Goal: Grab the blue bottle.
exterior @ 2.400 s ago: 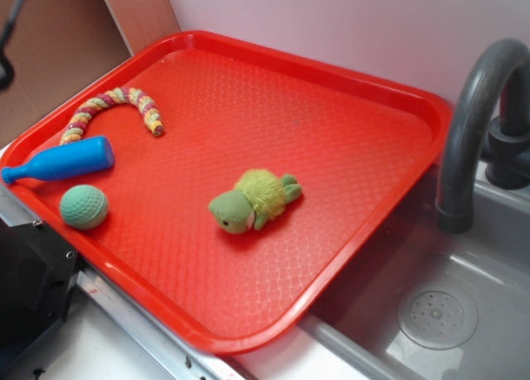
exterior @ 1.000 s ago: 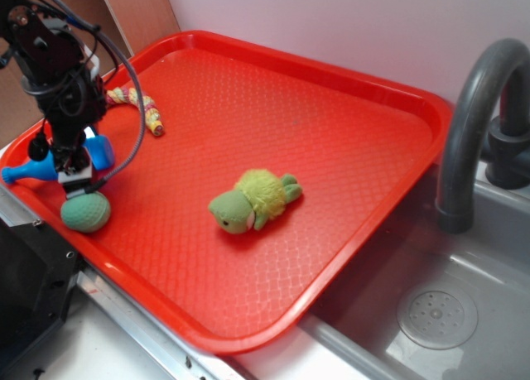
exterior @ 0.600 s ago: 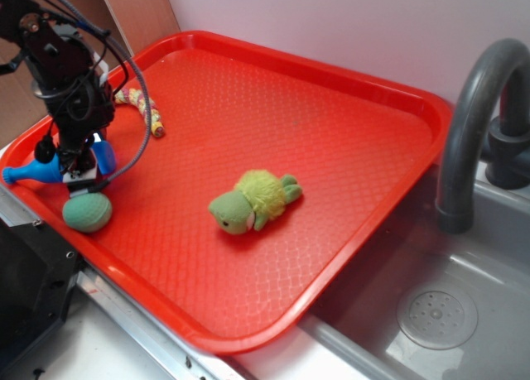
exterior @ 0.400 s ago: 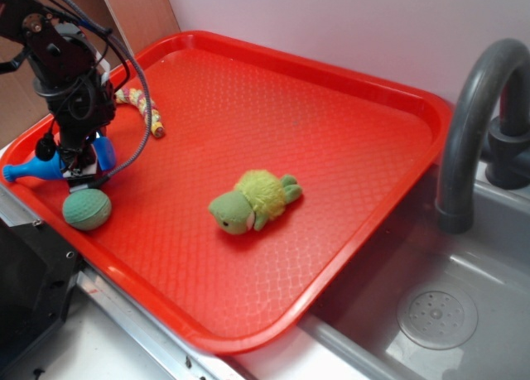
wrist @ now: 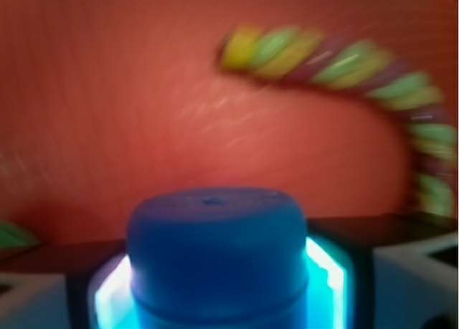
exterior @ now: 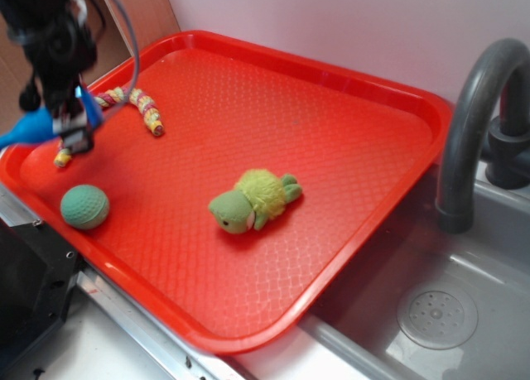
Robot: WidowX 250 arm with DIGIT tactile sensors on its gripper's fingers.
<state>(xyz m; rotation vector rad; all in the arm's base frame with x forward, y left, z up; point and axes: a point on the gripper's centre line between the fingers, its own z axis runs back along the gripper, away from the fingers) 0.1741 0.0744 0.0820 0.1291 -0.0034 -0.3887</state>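
My gripper (exterior: 73, 123) is shut on the blue bottle (exterior: 31, 130) and holds it off the red tray (exterior: 331, 140) at the far left. The bottle's thin neck points left past the fingers. In the wrist view the bottle's blue base (wrist: 217, 250) fills the bottom middle, clamped between the two pads, above the tray's red floor. The arm rises out of the top left of the exterior view.
A teal-green ball (exterior: 84, 206) lies on the tray below the gripper. A braided rope toy (exterior: 132, 105) lies just behind it, also in the wrist view (wrist: 344, 64). A green plush turtle (exterior: 252, 199) sits mid-tray. A grey faucet (exterior: 476, 123) and sink (exterior: 439, 314) are at the right.
The gripper closed on the blue bottle where it lay and has lifted it up off the tray. The ball stays in place after a slight nudge.
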